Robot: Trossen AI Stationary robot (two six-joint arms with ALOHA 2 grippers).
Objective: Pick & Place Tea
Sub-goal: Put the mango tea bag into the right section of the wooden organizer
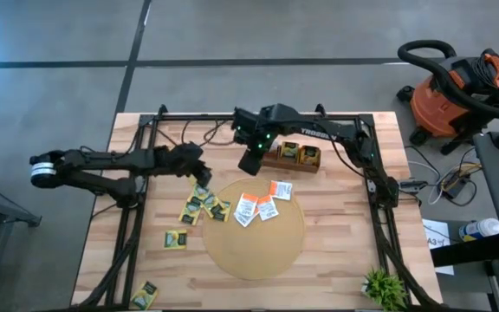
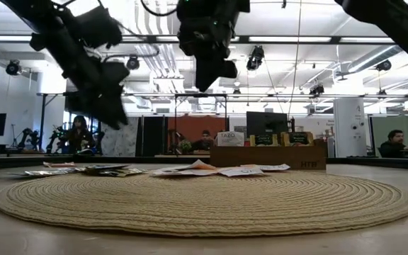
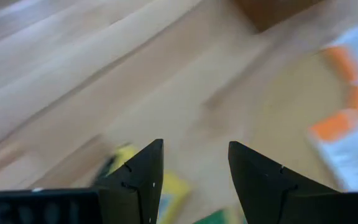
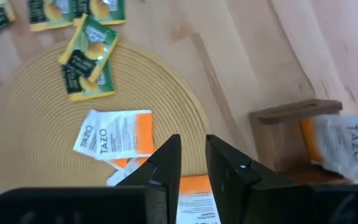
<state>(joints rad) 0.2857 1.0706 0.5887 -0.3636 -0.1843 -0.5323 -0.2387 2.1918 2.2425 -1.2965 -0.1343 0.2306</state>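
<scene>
Small flat square paper tea sachets scattered over a pale wooden plank table (image 1: 336,251): yellow ones printed with dark green (image 1: 199,206) lying in a loose cluster just off the left edge of a large round tan woven mat (image 1: 254,247), one of them overlapping its rim, with two more yellow singles (image 1: 175,240) farther toward the table's near left corner. White-and-orange sachets marked TAZO (image 4: 114,138) fanned on the far part of the mat, overlapping one another, one (image 1: 281,190) lying a little apart to the right. Behind the mat, at the far side of the table, a long brown wooden compartment box (image 2: 268,156), holding sachets standing upright on edge: a white one (image 4: 340,142) at the end compartment in the right wrist view, dark yellow-and-green ones (image 1: 299,153) in the compartments beside it. Right gripper (image 4: 193,163) hanging in the air above the gap between box end and mat, fingers drawn close with only a slim gap, nothing seen between them. Left gripper (image 3: 195,180) raised over the table near the yellow cluster, fingers partly open, nothing held, a yellow sachet blurred below. Small green potted plant (image 1: 383,288) at the near right corner of the table.
</scene>
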